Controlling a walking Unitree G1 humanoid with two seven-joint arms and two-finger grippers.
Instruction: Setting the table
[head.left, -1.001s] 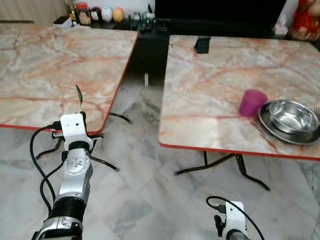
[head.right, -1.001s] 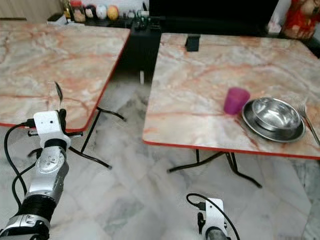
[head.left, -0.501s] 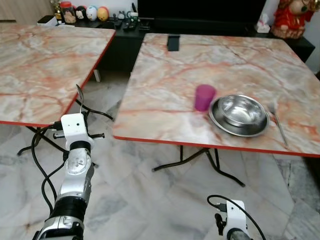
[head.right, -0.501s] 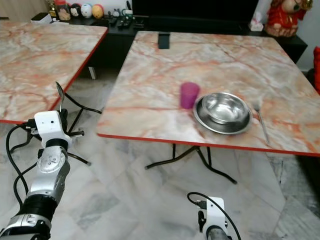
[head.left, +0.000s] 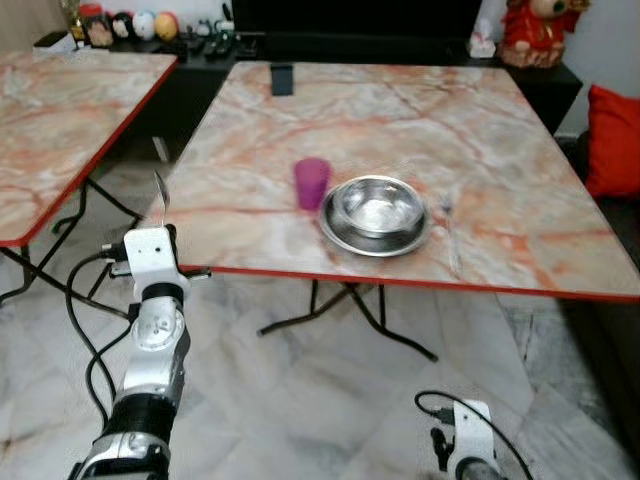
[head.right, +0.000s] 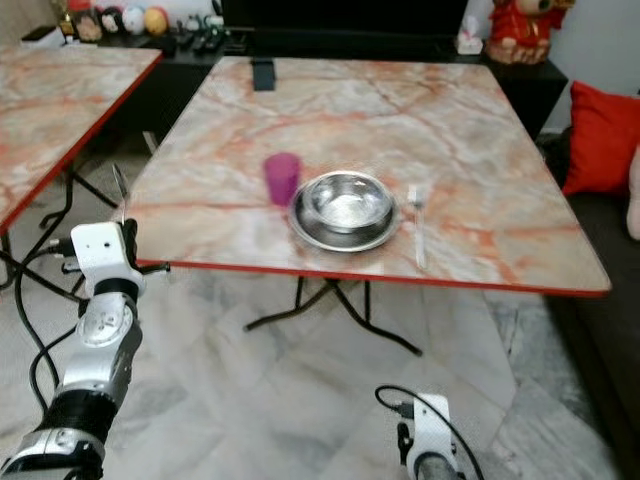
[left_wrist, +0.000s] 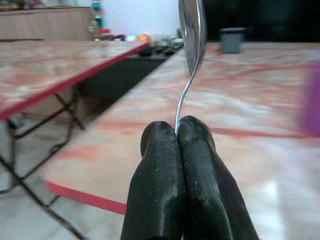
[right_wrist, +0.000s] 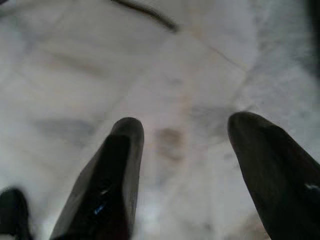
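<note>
My left gripper (left_wrist: 177, 131) is shut on the handle of a metal spoon (left_wrist: 191, 30) (head.left: 160, 190), which stands upright above the wrist, just short of the marble table's near left corner. On the table (head.left: 500, 130) stand a purple cup (head.left: 312, 182), a steel bowl on a steel plate (head.left: 375, 210) and a fork (head.left: 450, 232) to the right of the plate. My right gripper (right_wrist: 182, 135) hangs low over the floor with its fingers open and nothing between them.
A second marble table (head.left: 60, 110) stands to the left, with a gap of marble floor between the two. A black box (head.left: 282, 78) sits at the main table's far edge. A red cushion (head.left: 612, 140) lies on a sofa at the right. A dark cabinet with ornaments lines the back wall.
The camera has swung right: the table with the cup and bowl now sits centred. My left gripper still holds the spoon upright; the right arm hangs as before.
</note>
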